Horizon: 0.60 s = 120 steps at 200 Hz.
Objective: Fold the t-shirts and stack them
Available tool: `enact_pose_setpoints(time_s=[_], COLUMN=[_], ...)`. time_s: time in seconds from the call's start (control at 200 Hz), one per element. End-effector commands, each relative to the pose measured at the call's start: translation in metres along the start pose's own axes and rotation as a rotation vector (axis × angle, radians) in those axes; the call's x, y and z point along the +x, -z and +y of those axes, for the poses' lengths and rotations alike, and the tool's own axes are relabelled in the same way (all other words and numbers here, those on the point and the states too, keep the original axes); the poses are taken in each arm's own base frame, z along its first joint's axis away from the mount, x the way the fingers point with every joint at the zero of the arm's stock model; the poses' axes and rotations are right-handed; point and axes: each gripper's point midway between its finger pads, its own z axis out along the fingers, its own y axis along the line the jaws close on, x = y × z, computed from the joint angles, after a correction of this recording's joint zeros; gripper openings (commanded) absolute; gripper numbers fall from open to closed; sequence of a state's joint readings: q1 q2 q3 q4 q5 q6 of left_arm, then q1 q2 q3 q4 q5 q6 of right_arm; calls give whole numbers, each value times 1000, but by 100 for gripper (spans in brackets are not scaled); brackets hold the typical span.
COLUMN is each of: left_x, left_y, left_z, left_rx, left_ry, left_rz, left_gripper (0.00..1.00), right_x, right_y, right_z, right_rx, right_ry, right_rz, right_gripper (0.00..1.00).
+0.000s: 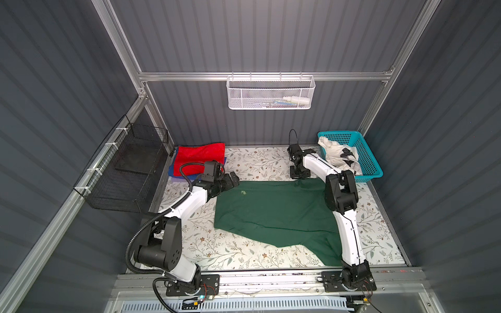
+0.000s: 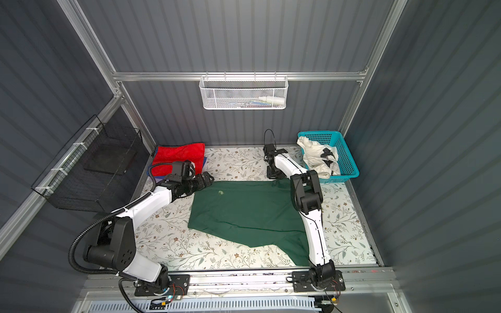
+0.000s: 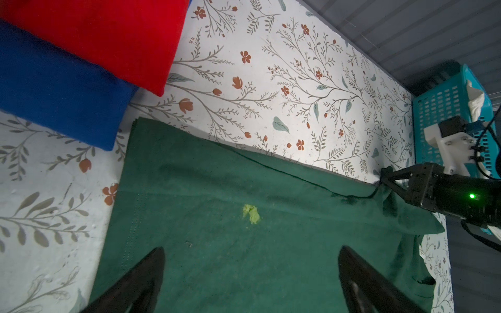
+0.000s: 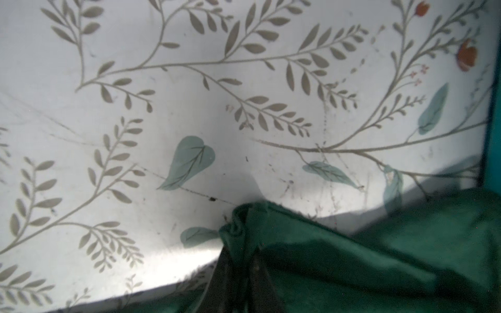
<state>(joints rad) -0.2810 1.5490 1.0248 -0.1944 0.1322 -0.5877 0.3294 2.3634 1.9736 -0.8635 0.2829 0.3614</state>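
Surface: white floral-print tabletop [image 1: 257, 162], carries everything.
Work piece: large dark green cloth t-shirt [image 1: 271, 211], spread flat mid-table.
Waiting: white shirt with black marks [image 1: 336, 154], crumpled in turquoise plastic lattice basket [image 1: 371, 162], far right corner.
Stack: folded bright red shirt [image 1: 200, 155] atop folded royal blue shirt [image 3: 54, 86], far left corner.
Right gripper [image 4: 238, 244]: fingers pressed together, pinching the green shirt's far edge; cloth bunches there.
Left gripper [image 3: 250, 252]: fingers spread wide above the other far corner, nothing gripped.
Step advice: left should pinch its corner equally deep before any lift, then both draw together, hem taut.
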Motion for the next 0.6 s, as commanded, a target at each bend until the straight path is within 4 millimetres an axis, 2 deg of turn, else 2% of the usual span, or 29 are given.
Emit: enact_pose_setpoints(time_s=[0.0,0.19,0.235,0.29,0.42,0.595], left_x=[-5,-3,-2,0,4,10], left_y=[7,5,3,0,-6,-11], left_z=[-3,-2,-1,-1,0,5], left_rx=[-4,-4,-3,-2,4,-7], left_ry=[-19,-18,-17,-22,-28,-33], left_rz=[-10,-10,-4,6,25,39], left_gripper=[100,100,100,100,100,100], right_x=[4,44,54,65,91,135], right_y=[37,63,68,72,80,82], right_z=[-10,-25,-26,-29,-37,-29], right_rx=[29,14,9,11,22,-3], right_ry=[0,-81,-97,-115,-153,-184], right_rz=[-48,-56,-54,-48,-33,29], right_gripper=[12,12,18,19,22,27])
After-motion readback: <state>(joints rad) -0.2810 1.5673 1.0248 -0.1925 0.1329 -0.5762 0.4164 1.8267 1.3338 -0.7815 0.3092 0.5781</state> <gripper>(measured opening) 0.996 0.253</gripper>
